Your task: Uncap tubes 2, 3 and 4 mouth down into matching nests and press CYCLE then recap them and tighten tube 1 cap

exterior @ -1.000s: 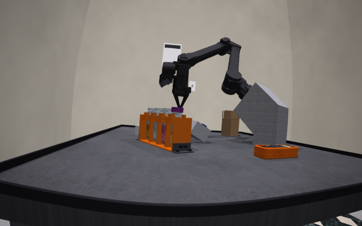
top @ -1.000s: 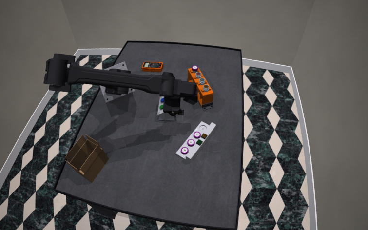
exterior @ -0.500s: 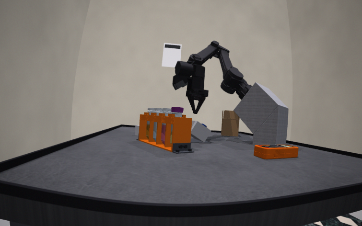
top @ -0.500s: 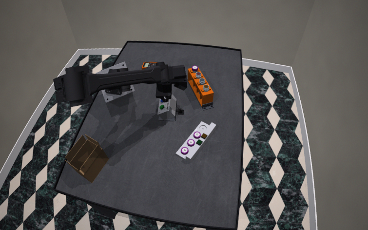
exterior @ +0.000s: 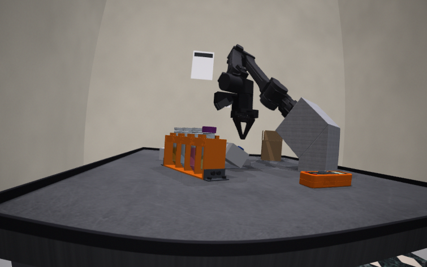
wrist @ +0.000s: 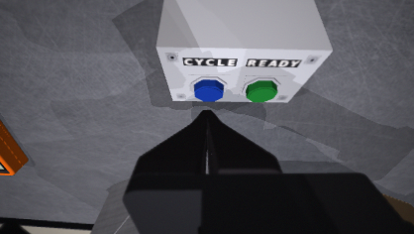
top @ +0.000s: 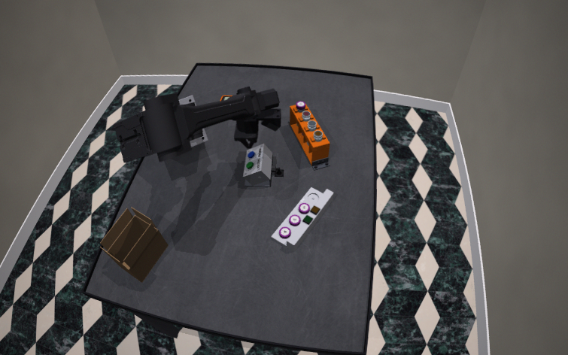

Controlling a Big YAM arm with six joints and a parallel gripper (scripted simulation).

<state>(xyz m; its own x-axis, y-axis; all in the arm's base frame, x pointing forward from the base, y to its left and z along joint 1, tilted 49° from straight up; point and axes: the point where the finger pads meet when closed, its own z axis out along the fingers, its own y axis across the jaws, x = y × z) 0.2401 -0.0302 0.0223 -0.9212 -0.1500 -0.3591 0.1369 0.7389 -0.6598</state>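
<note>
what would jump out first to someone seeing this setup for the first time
Probably the black gripper, shut on nothing and poised just short of the blue CYCLE key, with the green READY key beside it in the same grey housing. Next, the orange decapping station at the table's far side: only one tube at its end wears a purple cap. The other three purple caps sit in the white cap tray nearer the middle.
</note>
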